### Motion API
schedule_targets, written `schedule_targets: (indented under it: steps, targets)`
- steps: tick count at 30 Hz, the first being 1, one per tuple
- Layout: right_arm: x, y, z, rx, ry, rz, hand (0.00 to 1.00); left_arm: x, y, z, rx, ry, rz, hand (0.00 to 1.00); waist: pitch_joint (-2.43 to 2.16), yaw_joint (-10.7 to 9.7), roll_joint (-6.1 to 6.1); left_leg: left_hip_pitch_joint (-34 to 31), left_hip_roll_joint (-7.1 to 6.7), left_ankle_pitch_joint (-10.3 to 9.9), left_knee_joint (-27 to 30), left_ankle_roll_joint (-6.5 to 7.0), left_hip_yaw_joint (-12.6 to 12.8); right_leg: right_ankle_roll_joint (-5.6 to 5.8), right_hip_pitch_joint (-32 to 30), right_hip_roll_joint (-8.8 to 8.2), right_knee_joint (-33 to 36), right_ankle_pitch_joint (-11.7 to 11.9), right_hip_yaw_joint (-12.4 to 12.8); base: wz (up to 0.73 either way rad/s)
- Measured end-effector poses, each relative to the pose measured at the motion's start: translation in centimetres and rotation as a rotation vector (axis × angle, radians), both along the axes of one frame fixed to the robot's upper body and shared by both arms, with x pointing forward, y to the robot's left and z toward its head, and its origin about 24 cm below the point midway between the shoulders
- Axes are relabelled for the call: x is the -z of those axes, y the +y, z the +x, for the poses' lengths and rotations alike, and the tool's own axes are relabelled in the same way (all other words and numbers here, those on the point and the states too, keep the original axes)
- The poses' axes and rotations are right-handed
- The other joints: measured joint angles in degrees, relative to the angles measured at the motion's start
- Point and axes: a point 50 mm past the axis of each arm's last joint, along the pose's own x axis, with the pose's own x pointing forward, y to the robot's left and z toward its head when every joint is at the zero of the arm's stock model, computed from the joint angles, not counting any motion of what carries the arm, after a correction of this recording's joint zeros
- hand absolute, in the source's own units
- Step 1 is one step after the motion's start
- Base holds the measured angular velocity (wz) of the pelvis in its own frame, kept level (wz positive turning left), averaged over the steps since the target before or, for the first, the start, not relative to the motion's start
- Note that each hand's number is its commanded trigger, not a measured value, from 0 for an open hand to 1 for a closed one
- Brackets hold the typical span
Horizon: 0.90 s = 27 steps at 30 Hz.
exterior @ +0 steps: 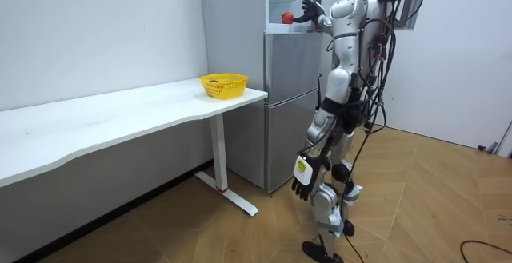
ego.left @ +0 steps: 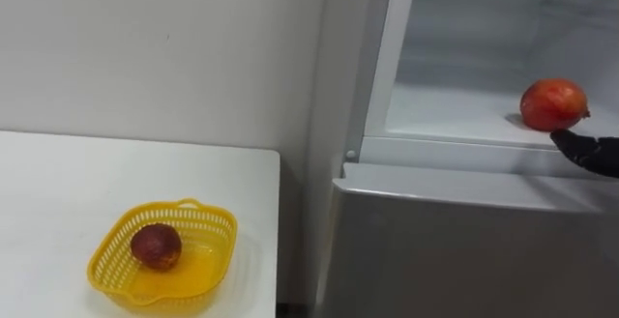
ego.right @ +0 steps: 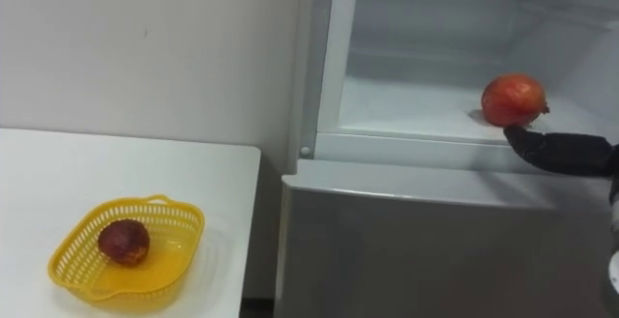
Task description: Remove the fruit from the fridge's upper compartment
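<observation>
Right hand is cut off by the right edge; we can't tell if it touches the red fruit. Upper fridge compartment runs off top and right. Left hand, by the thigh in the room view, too small to read.

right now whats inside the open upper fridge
One red fruit sits on the shelf near the front edge, with the right hand open just in front of it. The bit of shelf behind the fruit is hidden.
</observation>
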Motion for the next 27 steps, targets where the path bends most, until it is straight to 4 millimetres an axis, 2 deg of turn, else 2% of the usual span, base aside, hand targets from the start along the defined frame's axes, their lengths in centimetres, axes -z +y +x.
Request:
schedule_targets:
  steps: [7,14,20,27]
  targets:
    - [-0.2,-0.2,0.7,0.001,0.013,0.053,0.00,-0.2,0.3,-0.3,-0.004,0.010,0.021,0.00,0.09,0.23,-0.23,-0.08,-0.04,0.01,0.02,0.00,-0.42,0.01,-0.06,-0.05,-0.16,-0.01,-0.35,0.02]
    - [0.2,-0.4,1.0,-0.012,0.035,0.075,0.00,-0.4,0.6,0.4,-0.001,-0.030,0.045,0.00,0.14,1.25,-0.01,-0.42,-0.06,0.01,-0.02,0.00,-0.98,0.03,-0.10,-0.03,-0.18,-0.05,-0.60,0.01]
    - [0.0,0.0,1.3,-0.023,0.046,0.073,0.00,-0.4,0.8,0.0,-0.011,-0.005,0.057,0.00,0.08,1.23,-0.06,-1.16,-0.09,0.02,0.10,-0.03,-1.49,0.02,-0.57,-0.08,-0.02,-0.04,-1.21,0.04]
    - [-0.5,0.6,1.9,-0.052,0.054,0.066,0.00,-0.4,0.8,-0.5,-0.015,0.018,0.060,0.00,-0.20,1.30,-0.44,-2.10,-0.08,0.08,0.89,-0.09,-1.78,0.00,-0.91,-0.18,0.12,-0.03,-1.74,0.03]
